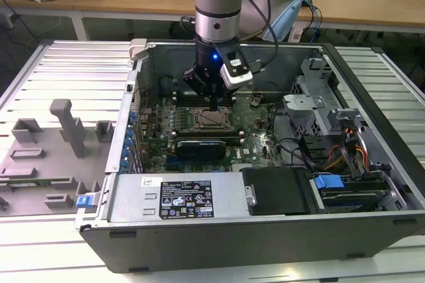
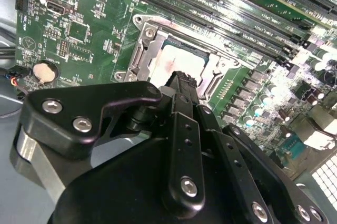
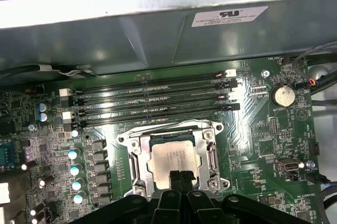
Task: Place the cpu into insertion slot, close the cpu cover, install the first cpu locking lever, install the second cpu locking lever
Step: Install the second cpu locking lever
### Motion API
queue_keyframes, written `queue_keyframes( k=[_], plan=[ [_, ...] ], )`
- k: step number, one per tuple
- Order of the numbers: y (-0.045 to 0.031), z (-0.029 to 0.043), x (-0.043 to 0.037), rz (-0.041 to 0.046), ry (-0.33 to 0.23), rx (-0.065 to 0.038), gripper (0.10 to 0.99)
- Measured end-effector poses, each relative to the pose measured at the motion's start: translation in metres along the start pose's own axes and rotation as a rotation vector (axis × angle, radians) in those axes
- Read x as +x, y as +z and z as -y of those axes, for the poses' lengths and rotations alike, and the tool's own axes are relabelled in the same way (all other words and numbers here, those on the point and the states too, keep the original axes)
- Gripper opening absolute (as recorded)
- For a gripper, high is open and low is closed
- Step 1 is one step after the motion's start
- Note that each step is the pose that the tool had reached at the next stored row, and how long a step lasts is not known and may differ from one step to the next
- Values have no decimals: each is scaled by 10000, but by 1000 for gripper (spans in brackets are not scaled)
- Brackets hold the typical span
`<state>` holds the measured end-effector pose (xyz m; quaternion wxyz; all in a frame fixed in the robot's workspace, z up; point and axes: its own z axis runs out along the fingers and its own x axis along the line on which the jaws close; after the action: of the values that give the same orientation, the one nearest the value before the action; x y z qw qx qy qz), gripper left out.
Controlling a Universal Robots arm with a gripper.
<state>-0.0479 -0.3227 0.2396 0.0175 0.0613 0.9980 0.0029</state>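
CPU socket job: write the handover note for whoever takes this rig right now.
Gripper: fingers together, tips low over the cpu, nothing held; contact cannot be told.
Cpu: seated in the insertion slot on the green board, metal top up.
Cpu cover: its frame lies around the chip and looks closed.
Levers: whether either is latched cannot be told.
Done: cpu placed.
Left: confirm the cover, then both locking levers.

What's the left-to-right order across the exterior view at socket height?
Grey fixture blocks → blue-tabbed case edge → cpu in the insertion slot, gripper just above it → grey drive cage.
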Motion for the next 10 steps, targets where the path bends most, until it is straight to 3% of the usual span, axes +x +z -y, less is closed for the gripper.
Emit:
queue_keyframes(
  k=[3, 5, 10],
  plan=[
    [-2, 34, -4, -2, -1, 3, 106],
    [-2, 133, -16, -2, -1, 3, 106],
    [-3, 277, -34, -1, 0, 3, 106]
  ],
)
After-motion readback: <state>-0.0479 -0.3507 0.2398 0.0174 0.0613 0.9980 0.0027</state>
